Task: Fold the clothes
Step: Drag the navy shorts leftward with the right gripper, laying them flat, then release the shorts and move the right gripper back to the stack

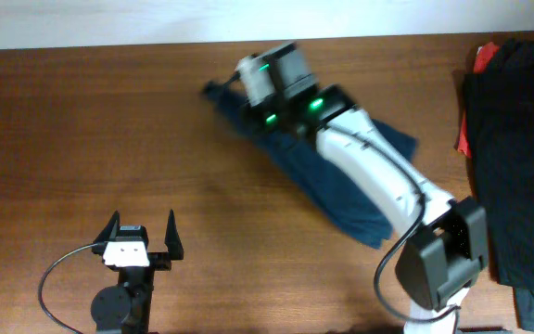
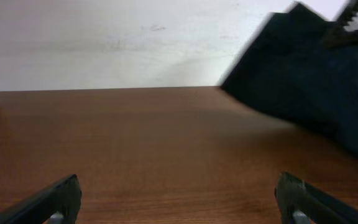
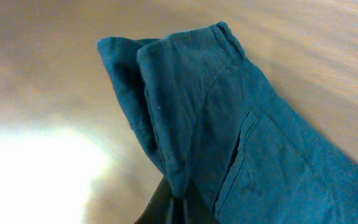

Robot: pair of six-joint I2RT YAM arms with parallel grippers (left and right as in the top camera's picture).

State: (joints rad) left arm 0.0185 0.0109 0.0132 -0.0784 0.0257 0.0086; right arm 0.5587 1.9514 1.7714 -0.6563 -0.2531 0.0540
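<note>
A dark blue garment [image 1: 341, 176] hangs from my right gripper over the middle of the wooden table, partly under my right arm. My right gripper [image 1: 260, 100] holds its upper left end. In the right wrist view the fingers [image 3: 178, 202] are shut on a fold of the blue garment [image 3: 229, 124], whose waistband and pocket show. My left gripper [image 1: 144, 234] is open and empty near the front left of the table. In the left wrist view its fingers [image 2: 179, 199] are wide apart over bare wood, and the garment [image 2: 309, 81] shows far right.
A pile of black clothes [image 1: 517, 139] with a red item [image 1: 483, 57] lies at the right edge of the table. A white wall runs along the table's far edge.
</note>
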